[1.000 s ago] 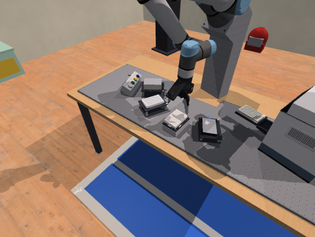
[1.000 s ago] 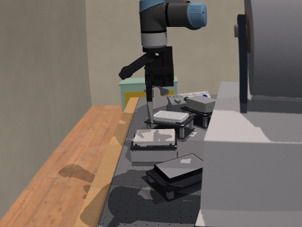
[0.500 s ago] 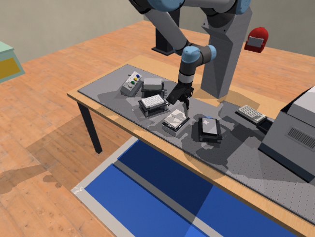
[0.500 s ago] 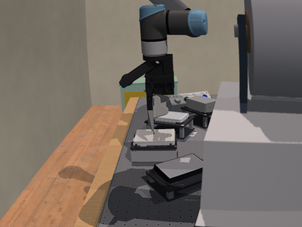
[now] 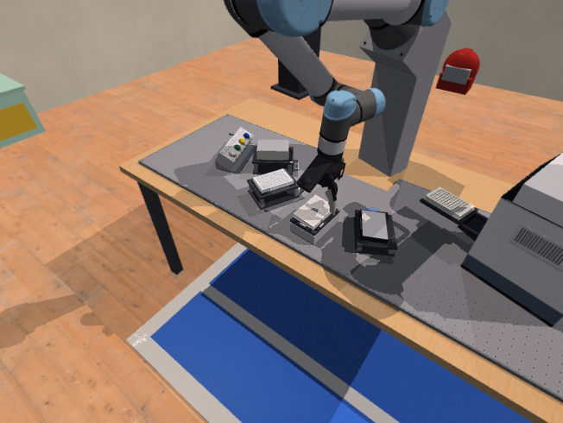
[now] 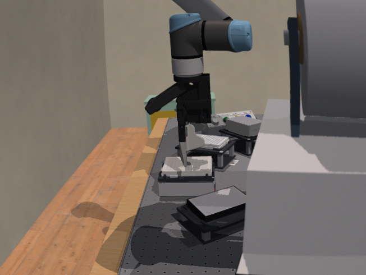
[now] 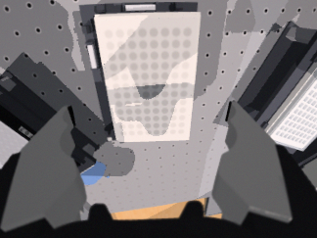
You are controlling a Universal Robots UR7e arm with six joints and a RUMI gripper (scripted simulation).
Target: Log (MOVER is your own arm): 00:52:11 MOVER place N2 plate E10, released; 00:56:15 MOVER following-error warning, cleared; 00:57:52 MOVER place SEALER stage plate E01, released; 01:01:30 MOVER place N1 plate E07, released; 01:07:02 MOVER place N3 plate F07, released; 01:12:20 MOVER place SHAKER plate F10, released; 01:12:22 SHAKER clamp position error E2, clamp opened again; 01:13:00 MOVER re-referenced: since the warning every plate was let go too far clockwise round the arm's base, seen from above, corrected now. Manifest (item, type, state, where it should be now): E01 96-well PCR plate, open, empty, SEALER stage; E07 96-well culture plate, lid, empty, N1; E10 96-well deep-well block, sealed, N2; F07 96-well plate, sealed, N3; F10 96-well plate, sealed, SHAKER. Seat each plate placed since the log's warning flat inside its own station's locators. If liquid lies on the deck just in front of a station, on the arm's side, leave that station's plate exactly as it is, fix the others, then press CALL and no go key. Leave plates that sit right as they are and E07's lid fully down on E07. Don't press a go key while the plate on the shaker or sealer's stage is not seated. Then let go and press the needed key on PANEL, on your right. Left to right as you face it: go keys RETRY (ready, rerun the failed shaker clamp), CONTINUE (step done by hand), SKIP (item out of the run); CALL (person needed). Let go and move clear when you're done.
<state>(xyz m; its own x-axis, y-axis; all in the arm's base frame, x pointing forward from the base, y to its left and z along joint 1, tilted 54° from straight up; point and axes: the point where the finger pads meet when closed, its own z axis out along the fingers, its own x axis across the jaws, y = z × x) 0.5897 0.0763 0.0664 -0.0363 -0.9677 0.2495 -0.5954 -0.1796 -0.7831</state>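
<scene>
My gripper (image 5: 328, 196) (image 6: 189, 153) (image 7: 151, 105) is open and empty. It hangs just above the white sealed plate (image 5: 310, 211) (image 6: 187, 165) (image 7: 147, 72) on the grey shaker (image 5: 307, 233) (image 6: 184, 187), fingers either side of the plate's near end. The plate sits a little askew on the shaker's dark frame. To its right a dark sealed plate (image 5: 375, 224) (image 6: 219, 202) lies crooked and tilted on its black nest. A small blue puddle (image 5: 370, 209) (image 7: 95, 174) lies on the deck by that nest, on the arm's side. An open white PCR plate (image 5: 448, 202) lies at the sealer's stage.
The lidded culture plate (image 5: 273, 180) (image 6: 213, 140) (image 7: 298, 117) and the grey deep-well block (image 5: 272, 148) (image 6: 243, 125) stand on nests to the left. The key panel (image 5: 234, 149) (image 6: 233, 115) is beyond them. The big grey sealer (image 5: 523, 255) fills the right end of the table.
</scene>
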